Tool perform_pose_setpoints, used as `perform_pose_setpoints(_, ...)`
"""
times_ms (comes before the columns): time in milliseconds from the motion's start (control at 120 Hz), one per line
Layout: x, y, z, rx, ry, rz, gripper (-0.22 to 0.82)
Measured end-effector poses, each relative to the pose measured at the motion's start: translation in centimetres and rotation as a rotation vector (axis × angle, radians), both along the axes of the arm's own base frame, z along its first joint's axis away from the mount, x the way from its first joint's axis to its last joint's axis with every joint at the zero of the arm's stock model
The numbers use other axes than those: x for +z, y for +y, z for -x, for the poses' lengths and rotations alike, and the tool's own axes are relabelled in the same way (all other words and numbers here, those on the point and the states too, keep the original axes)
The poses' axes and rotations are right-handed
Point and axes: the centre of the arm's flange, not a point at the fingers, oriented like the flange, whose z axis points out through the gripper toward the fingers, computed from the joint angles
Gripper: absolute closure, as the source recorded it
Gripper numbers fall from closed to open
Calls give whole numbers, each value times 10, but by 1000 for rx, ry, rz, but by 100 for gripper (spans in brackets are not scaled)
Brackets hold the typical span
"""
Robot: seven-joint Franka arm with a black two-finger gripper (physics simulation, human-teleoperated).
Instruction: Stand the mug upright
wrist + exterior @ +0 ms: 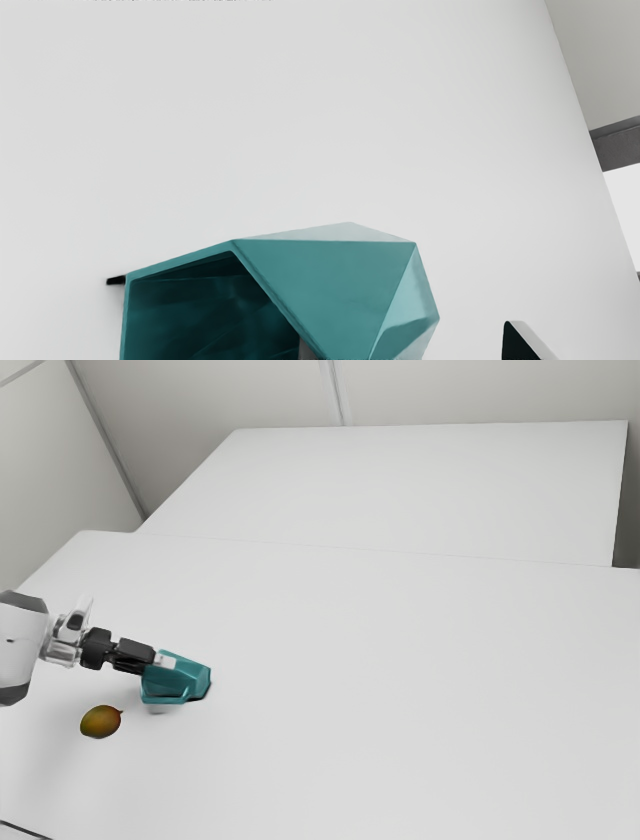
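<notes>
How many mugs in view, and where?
1. Teal mug, on its side in the exterior view's left part, near but apart from the fruit. A small one behind the arm can't be ruled out.

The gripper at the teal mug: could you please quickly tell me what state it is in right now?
Gripper: open at the tipped mug, holding nothing; one finger stands clear of the mug.

ext. cam at arm's [20,648] side, far, angled down to tbl [400,680] — wrist cam close in — both get mug [176,678].
</notes>
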Motion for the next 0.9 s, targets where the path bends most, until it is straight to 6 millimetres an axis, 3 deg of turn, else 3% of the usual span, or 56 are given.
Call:
perform_pose_setpoints(383,4,-1,-1,-10,-22,-8,66)
perform_pose_setpoints(608,17,-8,-6,-27,-47,-19,75)
perform_pose_setpoints(900,66,-37,-20,-107,-130,-71,78)
